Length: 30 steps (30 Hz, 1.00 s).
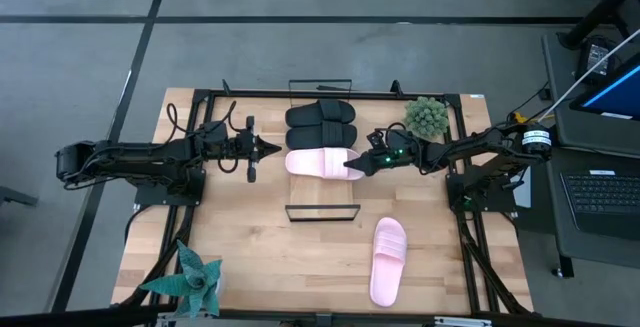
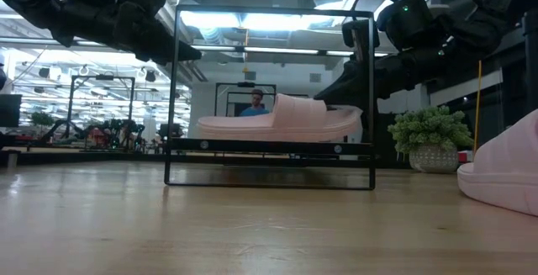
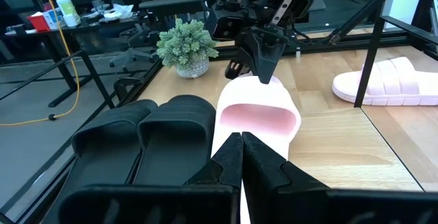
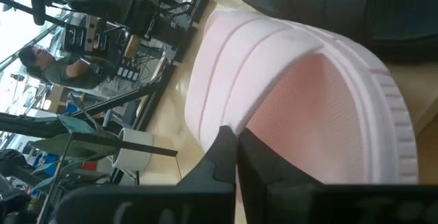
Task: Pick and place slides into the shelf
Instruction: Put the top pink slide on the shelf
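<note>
Closed right fingers touch the shelved pink slide, hiding part of its toe end; left fingers closed, empty.

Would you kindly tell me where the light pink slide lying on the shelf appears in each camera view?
High view: light pink slide on the shelf, centre, beside the two matte black slides.
Low view: centre, on the light-wood shelf.
Left wrist view: centre, past the shut left gripper.
Right wrist view: fills the middle, ahead of the shut right gripper.
Shared landmark: small green potted plant, absent from the right wrist view.
</note>
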Tool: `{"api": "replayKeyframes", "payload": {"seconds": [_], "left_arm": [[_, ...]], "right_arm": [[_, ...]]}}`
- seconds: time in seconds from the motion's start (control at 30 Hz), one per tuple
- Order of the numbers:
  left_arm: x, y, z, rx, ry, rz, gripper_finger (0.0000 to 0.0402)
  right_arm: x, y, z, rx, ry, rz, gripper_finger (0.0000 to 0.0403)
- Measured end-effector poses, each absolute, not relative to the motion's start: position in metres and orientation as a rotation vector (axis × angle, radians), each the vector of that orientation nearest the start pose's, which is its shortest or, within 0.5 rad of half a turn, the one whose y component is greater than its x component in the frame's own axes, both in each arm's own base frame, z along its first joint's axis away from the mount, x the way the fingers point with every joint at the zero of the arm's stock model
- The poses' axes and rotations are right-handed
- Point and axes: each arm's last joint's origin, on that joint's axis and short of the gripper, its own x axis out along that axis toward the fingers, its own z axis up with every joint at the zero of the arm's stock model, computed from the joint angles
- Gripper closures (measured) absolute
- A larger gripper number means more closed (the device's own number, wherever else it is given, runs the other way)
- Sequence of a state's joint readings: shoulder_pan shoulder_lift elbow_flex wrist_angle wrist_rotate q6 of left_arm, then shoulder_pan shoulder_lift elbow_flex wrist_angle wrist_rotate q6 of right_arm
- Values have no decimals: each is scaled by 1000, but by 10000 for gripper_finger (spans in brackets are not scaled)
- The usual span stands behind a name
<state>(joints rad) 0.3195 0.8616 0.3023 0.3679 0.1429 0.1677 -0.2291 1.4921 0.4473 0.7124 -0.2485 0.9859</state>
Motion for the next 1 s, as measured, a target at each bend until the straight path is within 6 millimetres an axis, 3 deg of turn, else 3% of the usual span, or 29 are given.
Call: {"api": "replayKeyframes", "payload": {"seconds": [0.47,1.0], "left_arm": [[174,53,206,122,201,160,401],[174,53,206,122,201,160,401]], "right_arm": [[259,-54,153,1048,295,-170,391],[259,-55,153,975,278,-206,327]]}}
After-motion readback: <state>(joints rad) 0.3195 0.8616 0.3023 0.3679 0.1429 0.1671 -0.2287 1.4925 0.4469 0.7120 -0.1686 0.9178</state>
